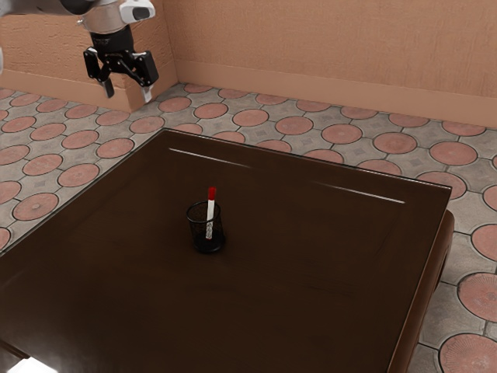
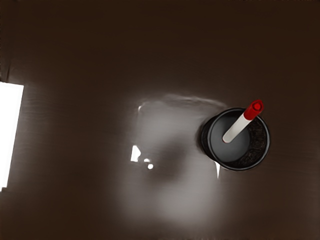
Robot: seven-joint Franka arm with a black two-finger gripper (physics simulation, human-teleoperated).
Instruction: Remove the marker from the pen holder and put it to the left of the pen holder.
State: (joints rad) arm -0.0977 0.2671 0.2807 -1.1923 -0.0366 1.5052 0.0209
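Pincer (image 1: 127, 91): raised, well apart from everything on the counter (image 1: 311, 311). Its two fingers stand wide apart; nothing is between them, nothing is gripped.

Container: one pen holder (image 1: 209, 245), black, round, open-topped, with mesh sides and a solid base. It stands upright on the dark, glossy counter, lower than the pincer and, in the exterior view, to the right of it. Neither finger touches it.

Contents: one marker (image 1: 210, 216), white body, red cap (image 1: 212, 193). The marker is inside the pen holder, cap end up, the cap standing clear of the rim and the lower body visible through the mesh. Seen from the pincer's side in the wrist view, the marker leans: its lower end sits within the round opening and the cap reaches out over the rim. Whether the marker touches the rim cannot be told. Pincer and marker are well apart.
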